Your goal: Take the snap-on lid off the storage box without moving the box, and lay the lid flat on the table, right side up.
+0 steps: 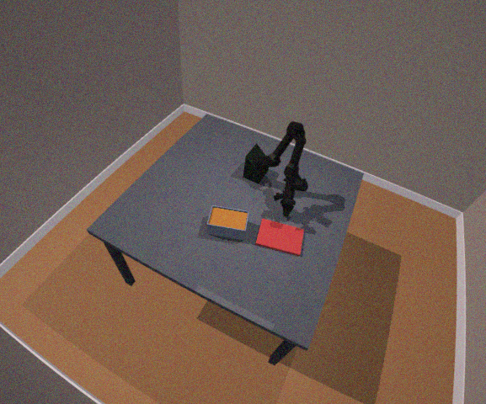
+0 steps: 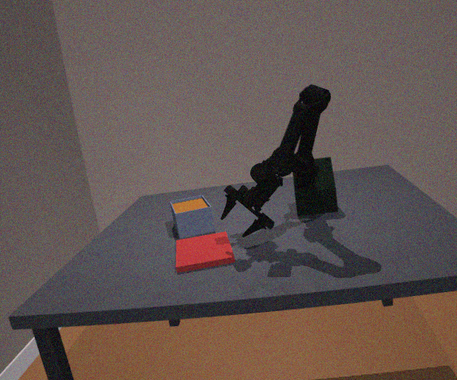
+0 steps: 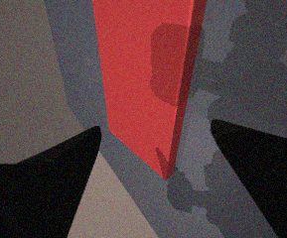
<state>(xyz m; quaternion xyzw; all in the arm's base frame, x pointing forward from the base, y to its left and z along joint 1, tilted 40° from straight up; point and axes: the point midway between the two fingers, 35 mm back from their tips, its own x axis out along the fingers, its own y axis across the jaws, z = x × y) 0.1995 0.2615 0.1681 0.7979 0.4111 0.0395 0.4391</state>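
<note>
The red lid (image 1: 280,237) (image 2: 203,251) (image 3: 143,64) lies flat on the table, its smooth closed face up, beside the box. The blue-grey storage box (image 1: 226,232) (image 2: 194,224) stands upright and uncovered, with an orange surface showing inside its rim. My gripper (image 2: 232,228) (image 3: 155,128) is wide open and empty. It is a little above the table, just off the lid's edge on the side of the arm's base, and does not touch the lid. In the top view the fingers are small and dark.
The dark block (image 1: 254,164) (image 2: 315,188) at the arm's base stands on the table (image 1: 160,209) (image 2: 117,282) behind the gripper. The box is close beside the lid, with a narrow strip of table between them. Arm shadows fall across the lid and table.
</note>
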